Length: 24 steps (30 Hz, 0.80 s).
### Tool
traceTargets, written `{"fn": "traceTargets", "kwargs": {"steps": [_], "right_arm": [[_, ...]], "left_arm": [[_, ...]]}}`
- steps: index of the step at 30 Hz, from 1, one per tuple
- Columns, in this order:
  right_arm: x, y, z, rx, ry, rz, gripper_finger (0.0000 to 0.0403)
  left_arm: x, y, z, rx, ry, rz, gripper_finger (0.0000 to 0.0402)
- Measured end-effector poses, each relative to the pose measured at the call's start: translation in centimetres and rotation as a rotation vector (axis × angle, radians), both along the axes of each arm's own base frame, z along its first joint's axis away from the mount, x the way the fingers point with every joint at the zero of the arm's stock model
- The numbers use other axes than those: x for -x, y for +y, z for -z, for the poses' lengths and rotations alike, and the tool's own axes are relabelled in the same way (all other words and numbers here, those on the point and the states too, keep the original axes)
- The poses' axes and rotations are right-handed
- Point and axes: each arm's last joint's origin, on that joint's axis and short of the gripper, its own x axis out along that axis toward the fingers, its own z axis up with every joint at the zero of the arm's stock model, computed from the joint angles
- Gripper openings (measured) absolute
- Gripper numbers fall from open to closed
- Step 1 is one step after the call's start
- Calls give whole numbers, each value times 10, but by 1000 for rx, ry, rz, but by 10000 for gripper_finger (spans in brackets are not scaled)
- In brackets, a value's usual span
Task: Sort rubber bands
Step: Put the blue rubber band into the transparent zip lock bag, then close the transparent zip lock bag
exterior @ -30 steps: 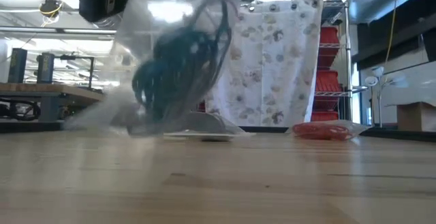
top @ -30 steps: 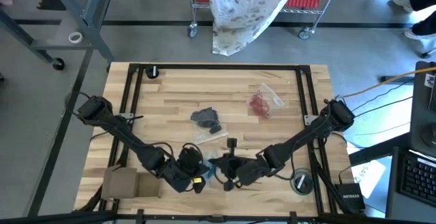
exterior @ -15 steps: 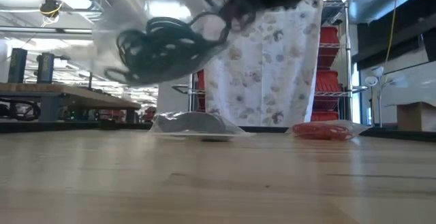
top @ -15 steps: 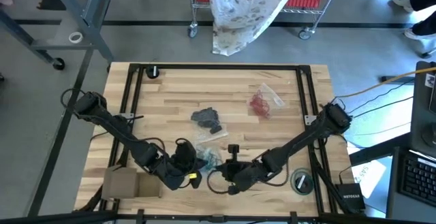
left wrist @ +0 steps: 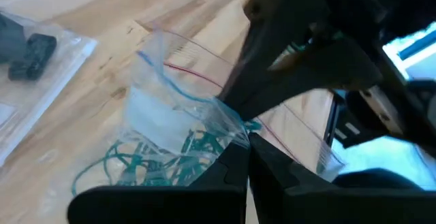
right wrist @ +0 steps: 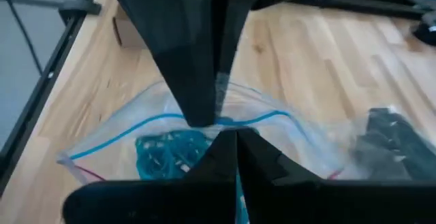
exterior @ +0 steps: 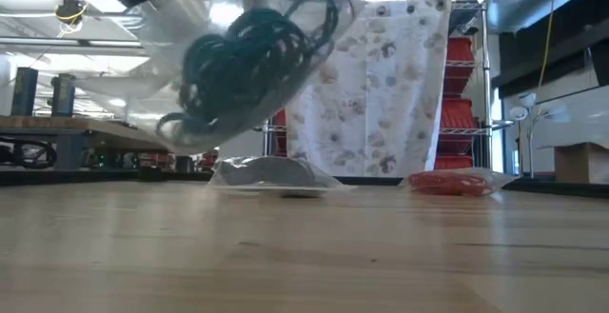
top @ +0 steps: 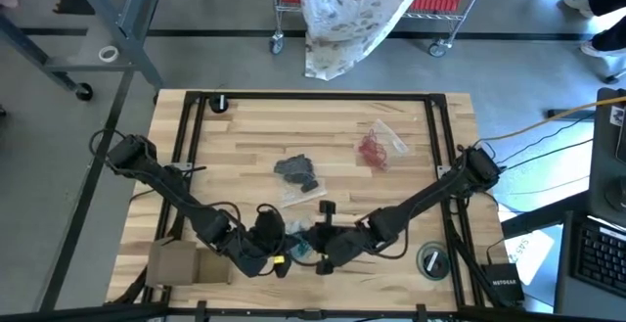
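Note:
A clear zip bag (top: 299, 247) holding teal rubber bands (exterior: 249, 61) hangs between my two grippers near the table's near edge. My left gripper (top: 281, 248) and my right gripper (top: 317, 250) are both shut on it, tip to tip. The right wrist view shows the teal bands (right wrist: 163, 154) under the bag's blue zip line. A bag of dark grey bands (top: 296, 172) lies flat mid-table. A bag of red bands (top: 375, 148) lies flat toward the far right. My left gripper pinches the bag's upper edge (left wrist: 231, 123) by the zip strip between its two fingers, coming slanting down from the table's left. The bag hangs below, clear of the table. My right gripper pinches the same zip edge (right wrist: 230, 122) between its two fingers, slanting down from the table's right, opposite the left fingers (right wrist: 197, 81). The bag sags below with the bands bunched low.
A cardboard box (top: 176, 261) sits at the near left corner, and a round lid-like thing (top: 431, 259) at the near right. A black knob (top: 222, 103) stands at the far left. A black frame (top: 313, 96) runs around the tabletop.
My right gripper has drawn a little toward the table's right, then come back toward the left gripper, rolling its wrist. The bag has swung up and spread, then dropped back. Its teal bands are bunched low, and it has stayed clear of the table throughout.

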Motion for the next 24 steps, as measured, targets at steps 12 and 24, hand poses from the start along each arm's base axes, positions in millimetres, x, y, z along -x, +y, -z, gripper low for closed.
{"fn": "traceTargets", "kwargs": {"steps": [12, 24], "right_arm": [[29, 18, -40, 232, 262, -115, 140], [46, 35, -16, 410, 225, -248, 151]], "left_arm": [[16, -13, -12, -48, -7, 111, 1], [25, -36, -19, -60, -18, 471, 1]]}}
